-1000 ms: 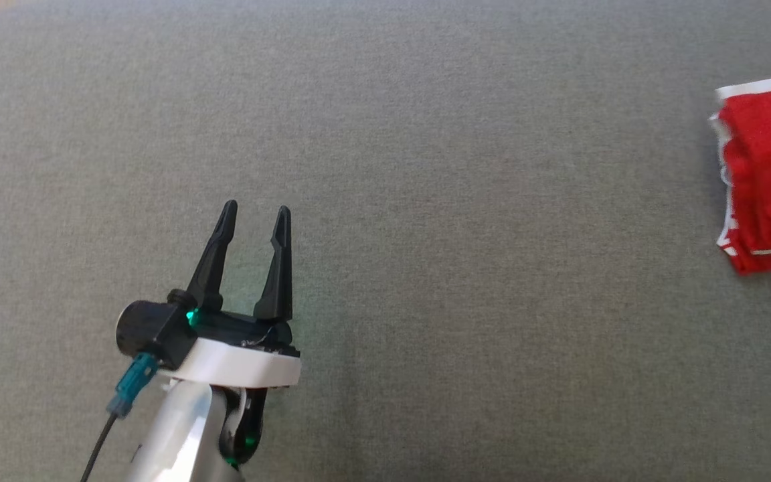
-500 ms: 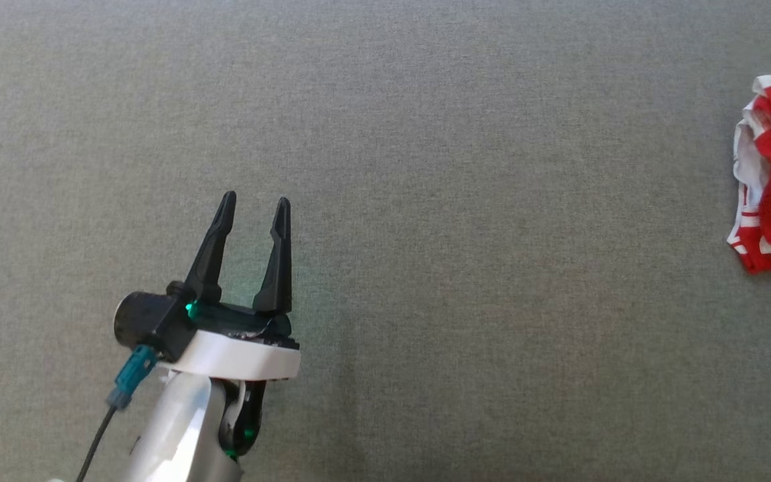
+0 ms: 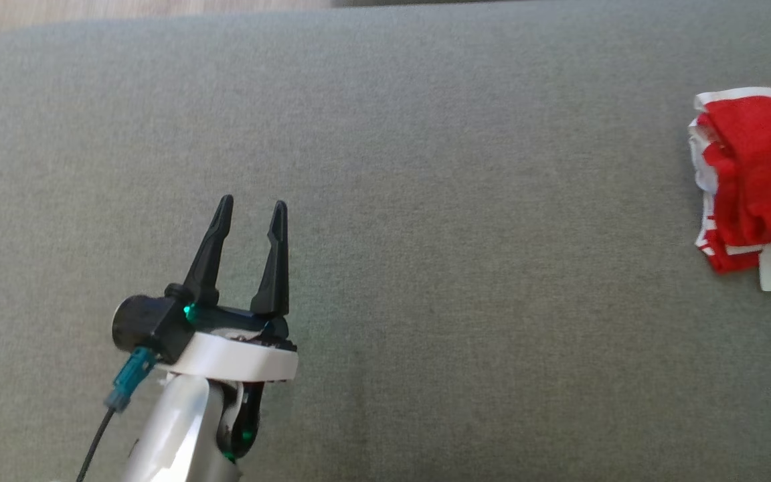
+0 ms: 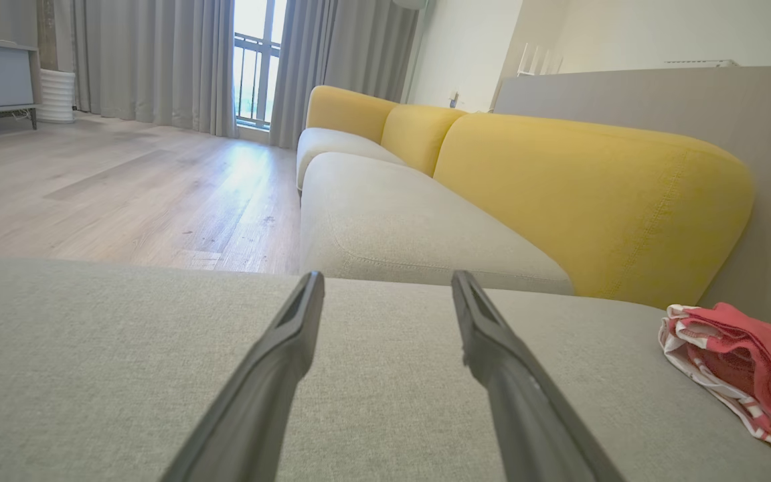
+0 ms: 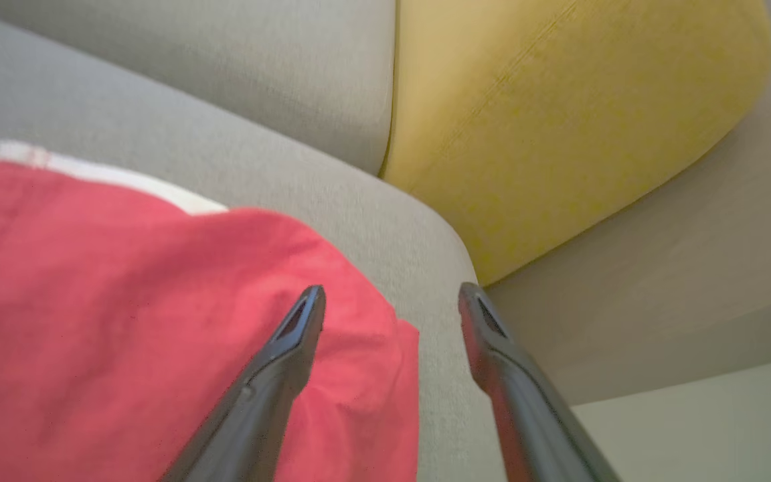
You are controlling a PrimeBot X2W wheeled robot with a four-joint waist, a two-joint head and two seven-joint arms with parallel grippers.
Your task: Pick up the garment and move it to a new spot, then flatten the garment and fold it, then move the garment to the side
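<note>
At the lower left of the head view we see the left claw (image 3: 252, 201). Its two long dark fingers are spread apart with nothing between them, poised over the wide grey fabric cushion (image 3: 459, 234). We cannot tell whether the tips touch the fabric.

Well apart from it, at the far right of that view, lies the red garment with white trim (image 3: 753, 181), cut off by the picture's right edge. It rests on the cushion in a loose, bunched bundle of several red layers heaped on each other. White bands run along its top and left edges, thin white lines mark its lower left corner, and a short white strip sticks out below. In the left wrist view the bundle looks low and rumpled, with a white, red-striped hem at the bottom. Beyond the cushion stands a yellow upholstered sofa backrest (image 4: 593, 201).

Furthest right, the right claw (image 5: 392, 289) shows in its own wrist view, fingers standing apart and gripping nothing. Its left finger overlaps the red cloth and its right finger lies past the cloth's edge; we cannot tell whether either touches anything. Here the cloth looks broad and smooth, with a white band along its far edge.
</note>
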